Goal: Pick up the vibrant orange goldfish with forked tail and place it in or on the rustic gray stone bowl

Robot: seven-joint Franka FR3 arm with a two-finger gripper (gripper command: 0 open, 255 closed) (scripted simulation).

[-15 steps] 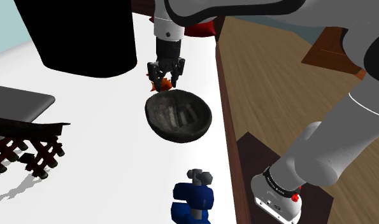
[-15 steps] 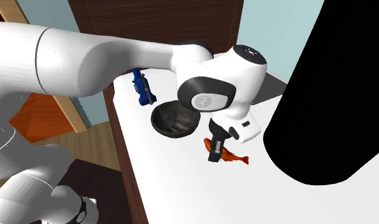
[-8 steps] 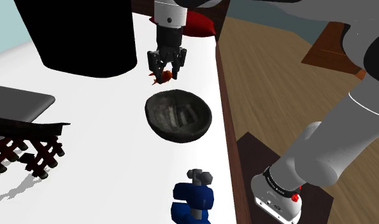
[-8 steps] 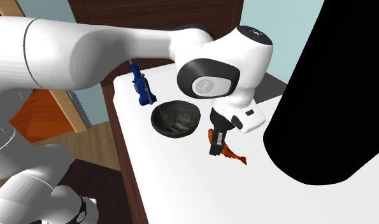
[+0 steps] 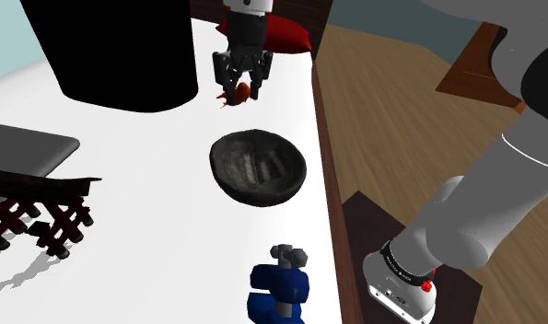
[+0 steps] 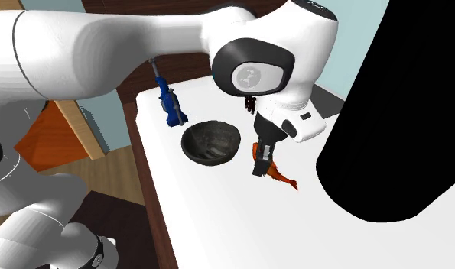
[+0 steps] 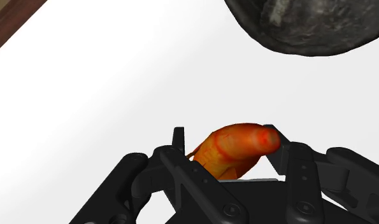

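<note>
Goldfish (image 7: 235, 149), orange, is pinched between your gripper's (image 5: 241, 87) closed-in fingers and hangs above the white table (image 5: 152, 212), just past the far rim of the dark grey bowl (image 5: 258, 166). You're mid-carry: next, move it near over the bowl and release.

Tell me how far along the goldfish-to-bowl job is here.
Done: the gripper is shut on the orange goldfish, which looks lifted off the white table. In hand: the fish hangs off to one side of the grey bowl. Left: move over the bowl, which holds nothing yet, and release.
</note>
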